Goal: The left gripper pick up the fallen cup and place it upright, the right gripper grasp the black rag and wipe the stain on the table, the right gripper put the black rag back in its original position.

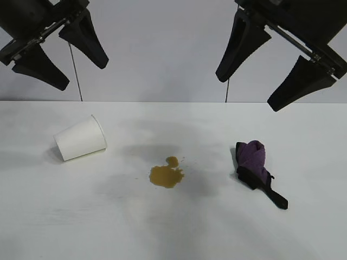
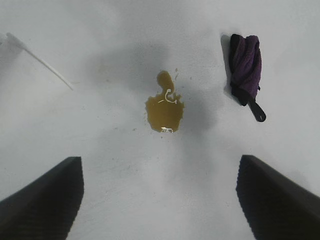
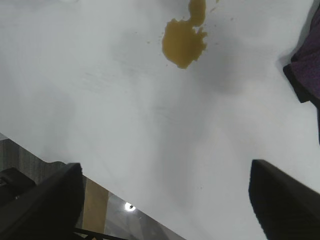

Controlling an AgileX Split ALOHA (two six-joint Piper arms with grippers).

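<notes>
Exterior view – left end effector (image 1: 60,58): hangs high over the left end of the surface (image 1: 173,233), fingers spread wide, nothing between them.
Exterior view – right end effector (image 1: 265,76): hangs high at the right, above the black rag, fingers spread wide and empty.
Exterior view – cup (image 1: 80,137): white, lying on its side at the left of the surface, rim toward the stain, well apart from it.
Exterior view – stain (image 1: 166,174): amber-brown blotch near the middle, a smaller blob joined on its far side, between cup and rag.
Exterior view – black rag (image 1: 255,165): purple bundle with black edging, on the surface right of the stain, its black strip trailing toward the near edge.
Left wrist view – fingertips (image 2: 47,205): set far apart, empty; stain (image 2: 165,107) and rag (image 2: 246,67) lie beyond them.
Right wrist view – fingertips (image 3: 287,205): wide apart, empty; stain (image 3: 184,42) ahead, a corner of the rag (image 3: 307,70) at the picture's edge.
</notes>
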